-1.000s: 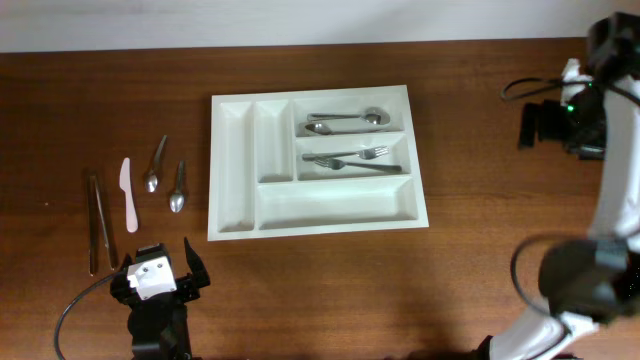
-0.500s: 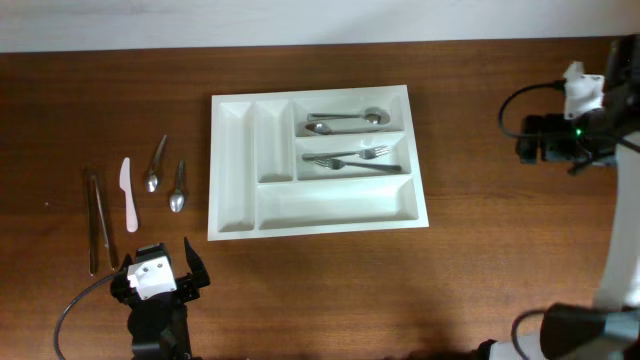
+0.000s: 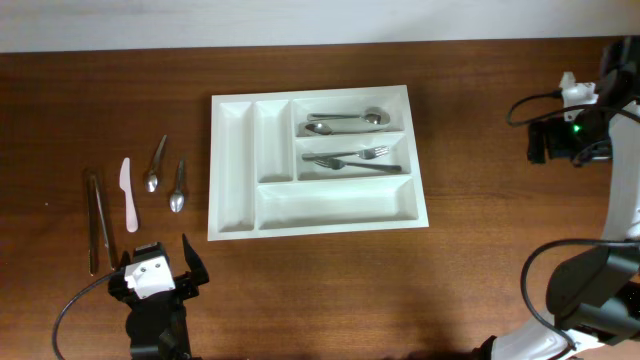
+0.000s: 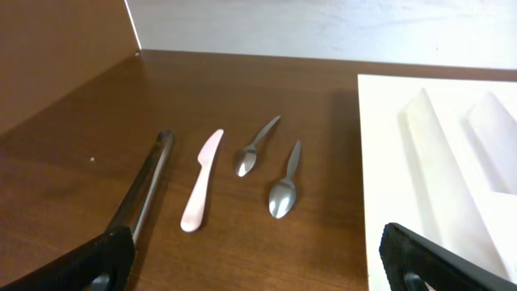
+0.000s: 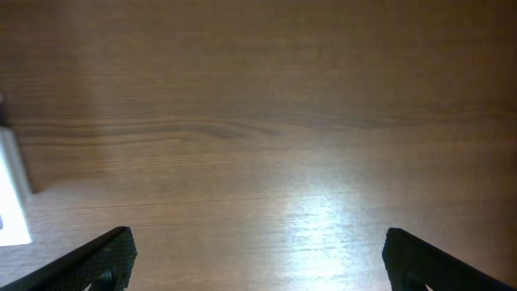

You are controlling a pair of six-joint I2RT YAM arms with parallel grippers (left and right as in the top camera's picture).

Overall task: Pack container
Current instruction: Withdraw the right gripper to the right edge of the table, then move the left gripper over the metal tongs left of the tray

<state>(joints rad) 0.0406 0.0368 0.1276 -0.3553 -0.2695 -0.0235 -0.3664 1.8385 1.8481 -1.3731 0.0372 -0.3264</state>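
Note:
The container [image 3: 335,203], a white cutlery tray, lies at the table's middle. Two spoons [image 3: 345,118] fill its upper right slot and forks [image 3: 355,158] the slot below. Left of it on the wood lie two loose spoons [image 3: 155,165] [image 3: 179,188], a pink knife [image 3: 128,195] and dark long utensils [image 3: 98,220]. My left gripper [image 3: 157,256] stands open near the front edge, just below them, holding nothing. In the left wrist view the pink knife [image 4: 202,182] and a spoon [image 4: 284,186] lie ahead of the open left gripper [image 4: 258,271]. My right gripper [image 3: 542,142] hangs open and empty, far right of the tray.
The right wrist view shows bare wood under the open right gripper [image 5: 258,267], with a corner of the container [image 5: 12,190] at the left edge. A pale wall runs along the table's far edge [image 3: 300,20]. The right arm's cable [image 3: 525,95] loops beside it.
The right arm has swung at the table's right side and its gripper now sits a little lower and steadier. The left arm and the cutlery have stayed put.

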